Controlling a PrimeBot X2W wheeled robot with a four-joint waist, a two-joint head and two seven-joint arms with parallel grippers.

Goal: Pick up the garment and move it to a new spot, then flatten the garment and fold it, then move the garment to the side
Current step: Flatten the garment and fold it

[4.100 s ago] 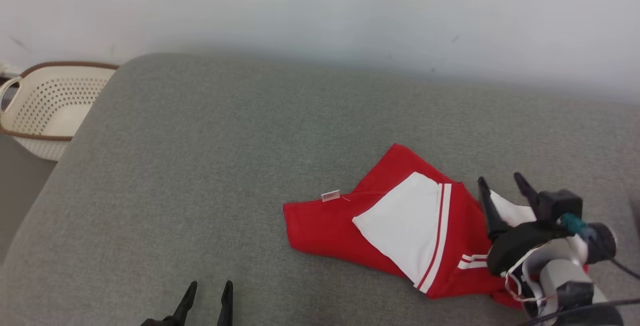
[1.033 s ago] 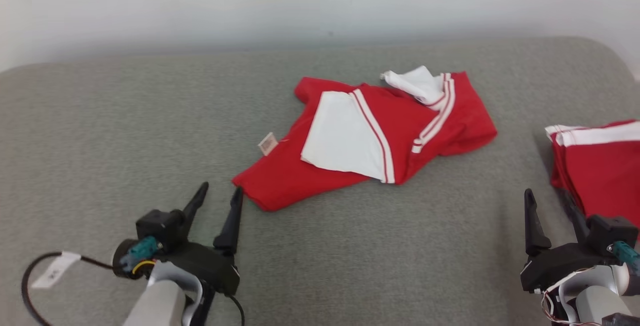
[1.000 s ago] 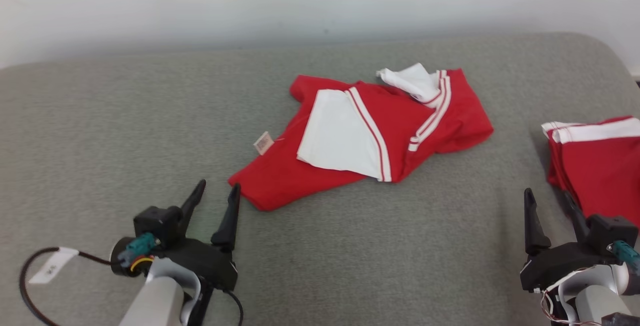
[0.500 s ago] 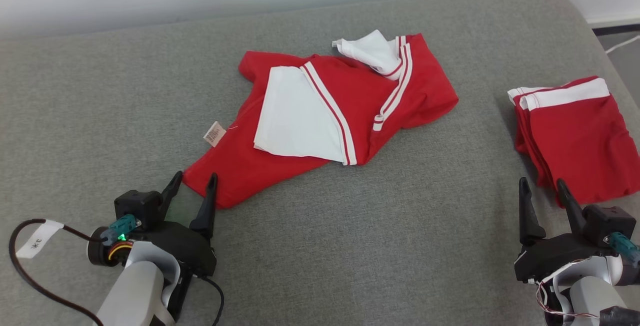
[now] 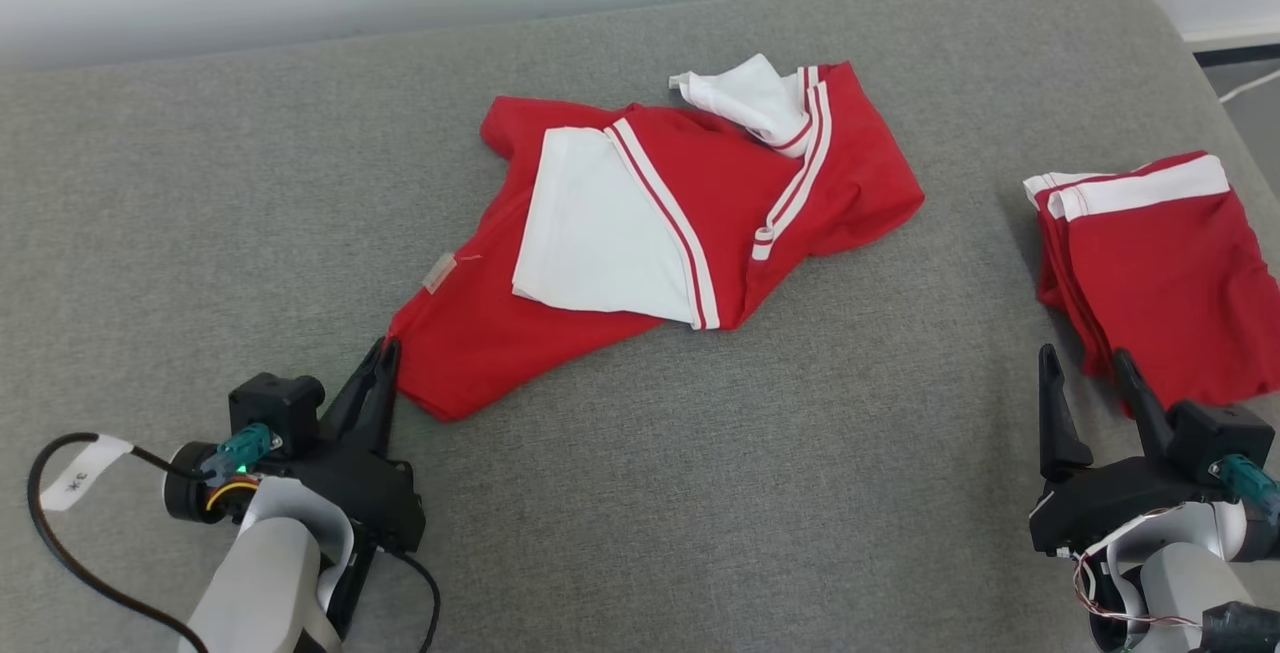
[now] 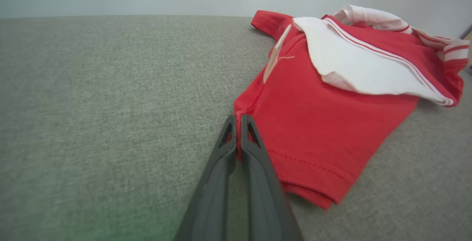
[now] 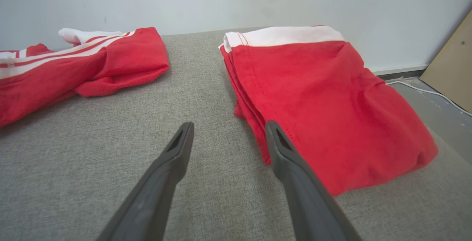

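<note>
Left jaws pinching a corner of the red garment (image 5: 480, 353), right jaws wide apart, just beside a folded red pile (image 5: 1160, 283)

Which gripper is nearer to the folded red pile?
Right. The right gripper sits by the pile, jaws open; the left gripper is far across, shut on the shirt.

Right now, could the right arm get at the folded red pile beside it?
Probably yes. The right gripper stands open, its fingers right at the near edge of the pile, and nothing lies between them.
</note>
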